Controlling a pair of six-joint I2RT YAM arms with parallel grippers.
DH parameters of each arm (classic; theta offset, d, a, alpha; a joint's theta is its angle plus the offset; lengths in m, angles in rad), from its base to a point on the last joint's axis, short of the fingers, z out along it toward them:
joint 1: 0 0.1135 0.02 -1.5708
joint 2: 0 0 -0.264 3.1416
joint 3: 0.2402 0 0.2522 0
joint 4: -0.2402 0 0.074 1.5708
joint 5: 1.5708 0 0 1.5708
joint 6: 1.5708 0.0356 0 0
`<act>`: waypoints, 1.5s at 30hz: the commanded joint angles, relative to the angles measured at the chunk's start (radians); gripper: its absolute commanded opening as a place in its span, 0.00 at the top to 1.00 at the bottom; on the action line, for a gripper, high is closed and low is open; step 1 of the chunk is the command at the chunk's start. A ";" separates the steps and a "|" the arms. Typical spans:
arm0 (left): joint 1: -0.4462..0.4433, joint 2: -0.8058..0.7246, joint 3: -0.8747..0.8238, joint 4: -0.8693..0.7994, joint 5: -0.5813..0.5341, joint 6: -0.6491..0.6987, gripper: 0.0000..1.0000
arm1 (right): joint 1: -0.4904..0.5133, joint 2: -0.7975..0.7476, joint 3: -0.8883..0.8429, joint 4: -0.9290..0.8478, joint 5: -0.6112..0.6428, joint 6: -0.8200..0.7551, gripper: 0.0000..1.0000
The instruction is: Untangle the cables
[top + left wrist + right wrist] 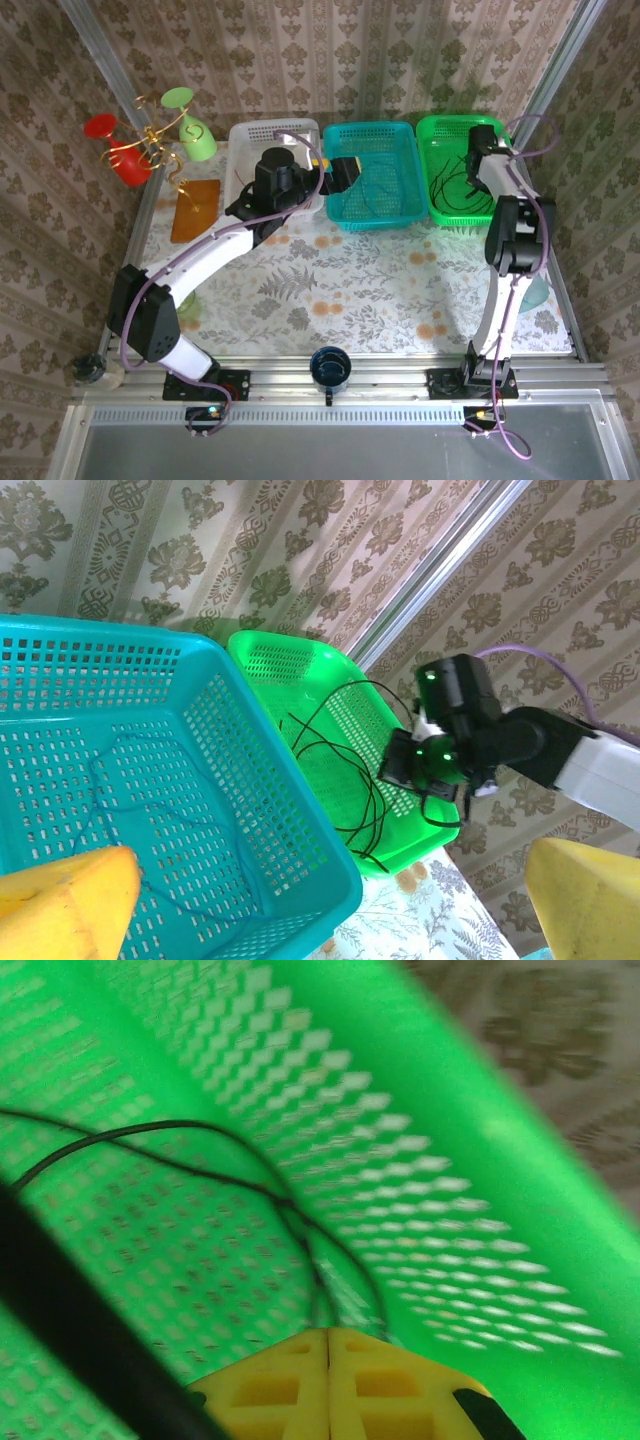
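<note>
My right gripper (328, 1332) sits inside the green basket (500, 1150), a perforated plastic tub with a smooth rim. Its yellow moulded fingers (270, 1390) are pressed together on the black cable (180, 1125), a thin glossy wire arching in loose loops over the basket floor. My left gripper (345, 172) hangs left of the green basket, over the teal mesh basket (200, 665) just beside it, jaws spread wide. A thin blue cable (93, 775) curls inside that neighbour.
</note>
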 commanded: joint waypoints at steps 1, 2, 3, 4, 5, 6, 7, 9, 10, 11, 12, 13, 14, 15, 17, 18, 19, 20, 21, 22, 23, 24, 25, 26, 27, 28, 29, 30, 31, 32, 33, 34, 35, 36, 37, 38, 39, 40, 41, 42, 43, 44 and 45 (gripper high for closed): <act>-0.003 -0.033 -0.003 -0.005 0.008 0.024 0.00 | 0.012 0.104 0.116 -0.168 -0.079 -0.076 1.00; -0.004 -0.038 -0.004 -0.013 0.008 0.028 0.00 | 0.012 0.118 0.137 -0.183 -0.091 -0.081 1.00; -0.003 -0.045 -0.007 -0.021 0.003 0.033 0.00 | 0.011 0.134 0.152 -0.188 -0.105 -0.086 1.00; -0.004 -0.053 -0.012 -0.027 -0.002 0.038 0.00 | 0.011 0.147 0.168 -0.197 -0.115 -0.095 1.00; -0.002 -0.058 -0.015 -0.030 -0.004 0.042 0.00 | 0.011 0.158 0.183 -0.210 -0.127 -0.102 1.00; -0.001 -0.063 -0.021 -0.034 -0.006 0.045 0.00 | 0.011 0.169 0.200 -0.225 -0.135 -0.108 1.00; 0.000 -0.066 -0.025 -0.037 -0.003 0.045 0.00 | 0.010 0.170 0.209 -0.237 -0.137 -0.111 1.00; 0.008 -0.068 -0.033 -0.038 0.010 0.035 0.00 | 0.011 0.150 0.209 -0.248 -0.139 -0.117 0.93; 0.012 -0.068 -0.035 -0.038 0.020 0.028 0.00 | 0.011 0.128 0.204 -0.249 -0.138 -0.120 0.82; 0.017 -0.069 -0.037 -0.039 0.028 0.026 0.00 | 0.011 0.100 0.195 -0.245 -0.139 -0.127 0.70; 0.020 -0.069 -0.039 -0.039 0.032 0.024 0.00 | 0.011 0.074 0.190 -0.240 -0.142 -0.133 0.56; 0.025 -0.070 -0.039 -0.042 0.037 0.024 0.00 | 0.012 0.045 0.186 -0.237 -0.141 -0.141 0.44; 0.029 -0.072 -0.041 -0.043 0.042 0.023 0.00 | 0.013 0.021 0.190 -0.241 -0.137 -0.149 0.36; 0.033 -0.073 -0.040 -0.043 0.045 0.023 0.00 | 0.014 -0.001 0.195 -0.248 -0.130 -0.156 0.30; 0.042 -0.078 -0.042 -0.047 0.050 0.023 0.00 | 0.015 -0.039 0.197 -0.264 -0.121 -0.165 0.17; 0.047 -0.080 -0.044 -0.049 0.053 0.022 0.00 | 0.016 -0.051 0.202 -0.276 -0.112 -0.169 0.11; 0.055 -0.082 -0.046 -0.053 0.059 0.018 0.00 | 0.016 -0.061 0.210 -0.297 -0.105 -0.170 0.08; 0.065 -0.085 -0.048 -0.053 0.069 0.015 0.00 | 0.016 -0.075 0.208 -0.308 -0.104 -0.168 0.01; 0.072 -0.089 -0.052 -0.054 0.073 0.015 0.00 | 0.016 -0.092 0.199 -0.307 -0.108 -0.167 0.00; 0.083 -0.095 -0.059 -0.056 0.074 0.016 0.00 | 0.017 -0.113 0.182 -0.302 -0.107 -0.167 0.00; 0.093 -0.103 -0.067 -0.057 0.077 0.017 0.00 | 0.019 -0.136 0.164 -0.292 -0.103 -0.170 0.00; 0.103 -0.111 -0.074 -0.059 0.080 0.020 0.00 | 0.019 -0.154 0.150 -0.286 -0.096 -0.171 0.00; 0.114 -0.121 -0.079 -0.065 0.083 0.023 0.00 | 0.019 -0.177 0.130 -0.276 -0.087 -0.174 0.00; 0.126 -0.129 -0.085 -0.073 0.086 0.027 0.00 | 0.019 -0.199 0.115 -0.266 -0.083 -0.175 0.00; 0.136 -0.138 -0.092 -0.079 0.087 0.033 0.00 | 0.020 -0.219 0.100 -0.254 -0.082 -0.176 0.00; 0.148 -0.150 -0.100 -0.090 0.086 0.043 0.00 | 0.023 -0.251 0.074 -0.229 -0.088 -0.180 0.00; 0.160 -0.163 -0.113 -0.097 0.082 0.054 0.00 | 0.029 -0.287 0.036 -0.197 -0.094 -0.188 0.00; 0.174 -0.178 -0.125 -0.101 0.077 0.061 0.00 | 0.037 -0.322 -0.004 -0.162 -0.102 -0.202 0.00; 0.191 -0.195 -0.147 -0.103 0.068 0.073 0.00 | 0.050 -0.373 -0.062 -0.115 -0.112 -0.222 0.00; 0.211 -0.217 -0.169 -0.103 0.055 0.088 0.00 | 0.063 -0.426 -0.130 -0.058 -0.114 -0.235 0.00; 0.217 -0.234 -0.195 -0.104 0.040 0.108 0.00 | 0.077 -0.478 -0.201 0.008 -0.114 -0.249 0.00; 0.265 -0.257 -0.223 -0.108 0.018 0.136 0.00 | 0.094 -0.541 -0.304 0.102 -0.118 -0.260 0.00; 0.291 -0.279 -0.256 -0.110 -0.012 0.170 0.00 | 0.111 -0.610 -0.417 0.218 -0.129 -0.273 0.00; 0.309 -0.296 -0.287 -0.111 -0.044 0.201 0.00 | 0.127 -0.668 -0.518 0.316 -0.135 -0.282 0.00; 0.329 -0.318 -0.322 -0.100 -0.077 0.248 0.00 | 0.144 -0.729 -0.634 0.428 -0.135 -0.288 0.00; 0.349 -0.336 -0.363 -0.084 -0.106 0.298 0.00 | 0.159 -0.782 -0.736 0.521 -0.144 -0.282 0.00; 0.366 -0.352 -0.401 -0.051 -0.129 0.343 0.00 | 0.163 -0.813 -0.811 0.576 -0.174 -0.269 0.00; 0.381 -0.370 -0.450 -0.002 -0.146 0.391 0.00 | 0.167 -0.866 -0.885 0.622 -0.209 -0.251 0.00; 0.395 -0.388 -0.498 0.046 -0.169 0.449 0.00 | 0.171 -0.895 -0.948 0.670 -0.231 -0.242 0.00; 0.405 -0.401 -0.538 0.087 -0.192 0.488 0.00 | 0.176 -0.915 -1.016 0.718 -0.237 -0.240 0.00; 0.418 -0.411 -0.582 0.134 -0.205 0.532 0.00 | 0.186 -0.936 -1.089 0.791 -0.233 -0.246 0.00; 0.432 -0.417 -0.621 0.172 -0.214 0.564 0.00 | 0.194 -0.944 -1.162 0.888 -0.233 -0.259 0.00; 0.447 -0.417 -0.644 0.195 -0.220 0.579 0.00 | 0.205 -0.945 -1.219 0.974 -0.231 -0.284 0.00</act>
